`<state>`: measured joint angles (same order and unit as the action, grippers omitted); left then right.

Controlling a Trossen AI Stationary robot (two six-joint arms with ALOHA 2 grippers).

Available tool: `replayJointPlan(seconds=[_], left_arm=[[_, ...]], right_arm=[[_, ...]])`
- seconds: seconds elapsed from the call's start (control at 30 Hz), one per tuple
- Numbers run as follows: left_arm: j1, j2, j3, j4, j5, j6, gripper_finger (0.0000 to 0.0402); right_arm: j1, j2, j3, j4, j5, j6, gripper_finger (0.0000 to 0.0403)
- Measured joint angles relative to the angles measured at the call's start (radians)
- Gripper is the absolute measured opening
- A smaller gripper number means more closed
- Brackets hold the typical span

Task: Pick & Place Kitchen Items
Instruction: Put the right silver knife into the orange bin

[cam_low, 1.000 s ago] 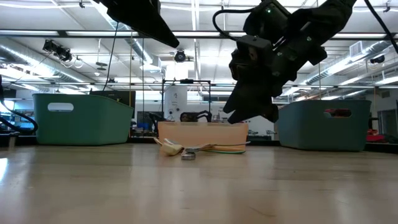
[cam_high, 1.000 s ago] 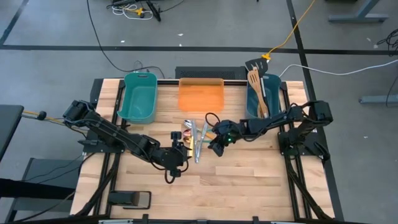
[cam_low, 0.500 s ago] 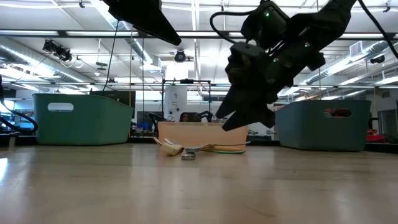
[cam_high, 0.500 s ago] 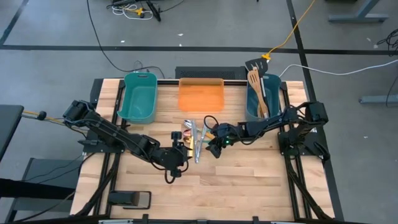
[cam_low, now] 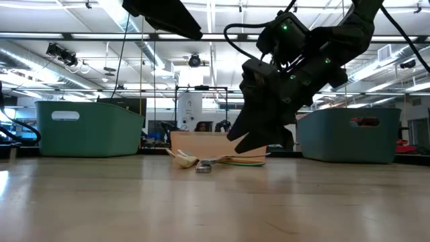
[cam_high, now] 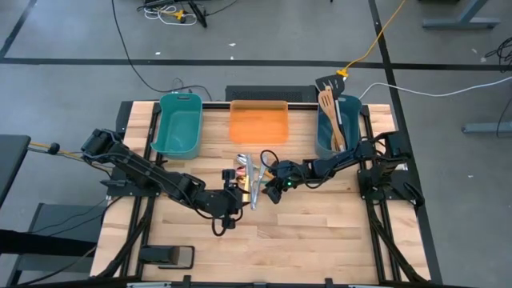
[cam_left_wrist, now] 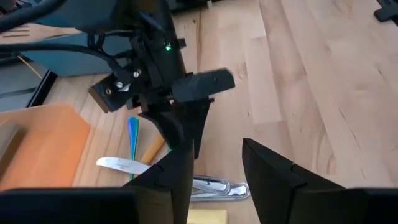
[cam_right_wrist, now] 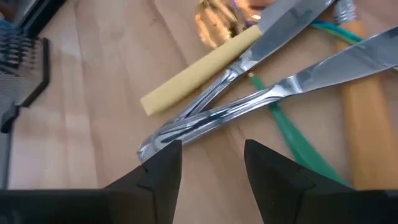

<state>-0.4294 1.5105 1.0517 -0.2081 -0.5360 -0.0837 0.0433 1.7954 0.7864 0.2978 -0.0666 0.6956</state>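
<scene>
Cutlery heaped mid-table in front of the orange tray, handles crossed. Right gripper part open and empty just above the silver handles; left gripper beside the heap, parted, empty. Risk: pinching two overlapping handles, or nudging the pile.

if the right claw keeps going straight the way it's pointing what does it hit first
Most likely the silver cutlery lying crossed on the table: the right claw is open and aimed down at the handle ends. The cream-handled knife lies just beyond. Depth is hard to judge.
</scene>
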Motion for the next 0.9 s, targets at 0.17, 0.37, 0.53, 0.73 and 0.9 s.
replayJointPlan(seconds=[0.17,0.37,0.53,0.73,0.9], left_arm=[[0.000,0.000,0.000,0.025,0.000,0.000,0.0142],[0.000,0.000,0.000,0.024,0.000,0.000,0.0142],[0.000,0.000,0.000,0.024,0.000,0.000,0.0142],[0.000,0.000,0.000,0.024,0.000,0.000,0.0142],[0.000,0.000,0.000,0.024,0.000,0.000,0.0142]], right_arm=[[0.000,0.000,0.000,0.000,0.007,0.000,0.0183],[0.000,-0.003,0.000,0.023,0.007,0.028,0.0183],[0.000,-0.003,0.000,-0.021,0.050,0.084,0.0183],[-0.001,-0.009,0.033,-0.035,-0.037,0.070,0.0183],[0.008,-0.011,0.191,-0.297,-0.075,-0.011,0.0180]])
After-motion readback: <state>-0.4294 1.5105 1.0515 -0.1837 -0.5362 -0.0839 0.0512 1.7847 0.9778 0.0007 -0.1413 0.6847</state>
